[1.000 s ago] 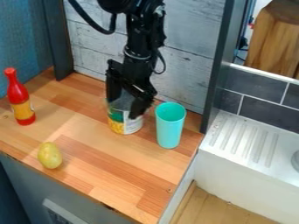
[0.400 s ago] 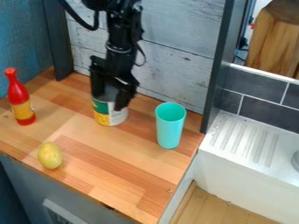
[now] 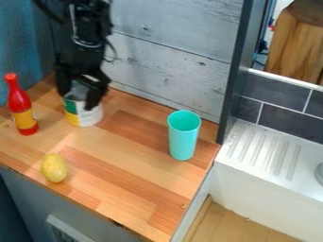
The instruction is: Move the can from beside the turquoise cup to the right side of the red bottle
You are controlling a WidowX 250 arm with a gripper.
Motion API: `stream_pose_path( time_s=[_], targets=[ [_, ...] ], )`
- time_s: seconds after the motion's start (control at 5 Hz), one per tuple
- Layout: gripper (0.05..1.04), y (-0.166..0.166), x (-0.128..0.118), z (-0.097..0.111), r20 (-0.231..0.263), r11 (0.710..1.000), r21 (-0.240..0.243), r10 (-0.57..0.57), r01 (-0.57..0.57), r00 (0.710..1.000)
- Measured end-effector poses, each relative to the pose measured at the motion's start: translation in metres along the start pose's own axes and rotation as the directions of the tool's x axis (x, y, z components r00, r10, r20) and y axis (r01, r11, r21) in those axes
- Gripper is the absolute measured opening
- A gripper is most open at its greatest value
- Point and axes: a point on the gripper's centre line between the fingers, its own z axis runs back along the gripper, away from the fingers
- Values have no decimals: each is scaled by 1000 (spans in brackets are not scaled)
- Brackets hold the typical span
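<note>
End effector [image 3: 79,94]: grasping the labelled tin can [image 3: 77,118], fingers set about its upper part on opposite sides. Can located at the rear left of the worktop [image 3: 135,165], upright or nearly so, near the red bottle [image 3: 22,112] but apart from it. Whether its base bears on the worktop cannot be told.

Progress, as judged: pick-up grip made; release outstanding. Completion cannot be certified while the grip is on.

Other items: turquoise cup [image 3: 183,139] upright at right, yellow oval fruit or vegetable [image 3: 54,168] near the front edge; both ungripped.
</note>
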Motion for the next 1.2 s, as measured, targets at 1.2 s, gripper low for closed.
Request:
stream_pose_path(
  time_s=[1.2],
  targets=[
    [1001, -6, -32, 57, 186, 984, -170, -12, 44, 983]
  ],
)
